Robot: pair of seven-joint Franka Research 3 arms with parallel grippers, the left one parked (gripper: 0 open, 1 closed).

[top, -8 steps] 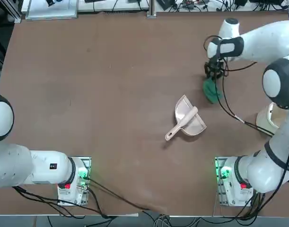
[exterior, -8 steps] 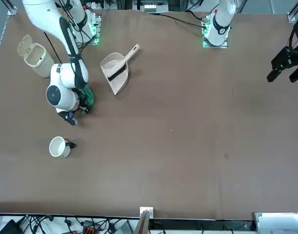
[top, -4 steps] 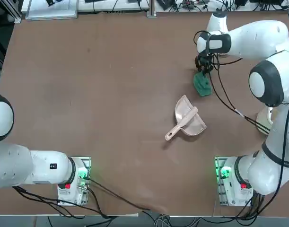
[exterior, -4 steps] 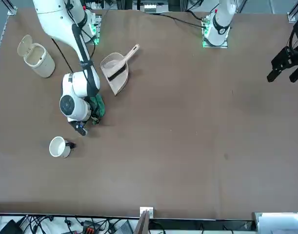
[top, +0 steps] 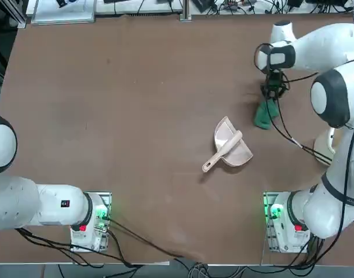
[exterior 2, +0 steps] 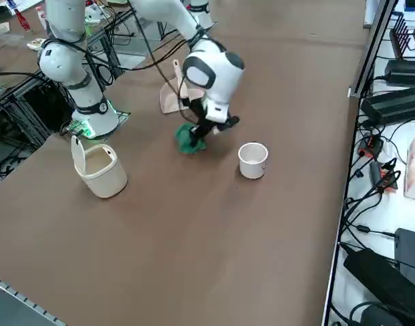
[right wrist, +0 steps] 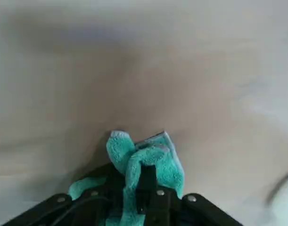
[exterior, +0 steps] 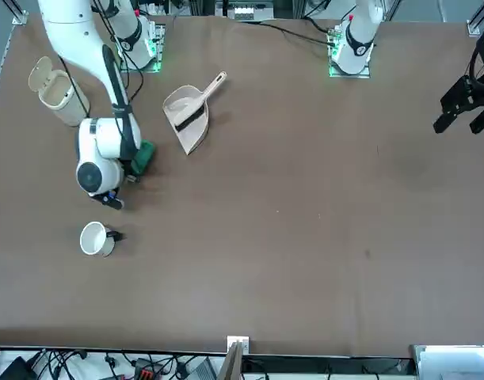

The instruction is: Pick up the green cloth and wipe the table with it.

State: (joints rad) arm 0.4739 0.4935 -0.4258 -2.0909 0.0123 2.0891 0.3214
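The right end effector (top: pixel 272 96) is clamped narrow on the green cloth (top: pixel 263 114), pinching a bunch of its folds between the fingers (right wrist: pixel 148 181), as the wrist view shows. The cloth hangs down from the grip and drags on the bench (top: pixel 136 116), on the robot's right side, just beyond the beige dustpan (top: pixel 230 146) and near it. A white cup (exterior 2: pixel 253 160) stands near the cloth on the far side from the dustpan, and a small beige bin (exterior 2: pixel 97 168) sits further off toward the arm's base.

Judging from this, the wipe is under way. The main risks: a stroke toward the dustpan could catch its rim and shove it; a stroke the other way could knock the cup over. Only a small bunch of cloth appears pinched, so friction against the bench might pull it out of the grip. If the arm rides too high, only a trailing edge would touch and little surface would be wiped
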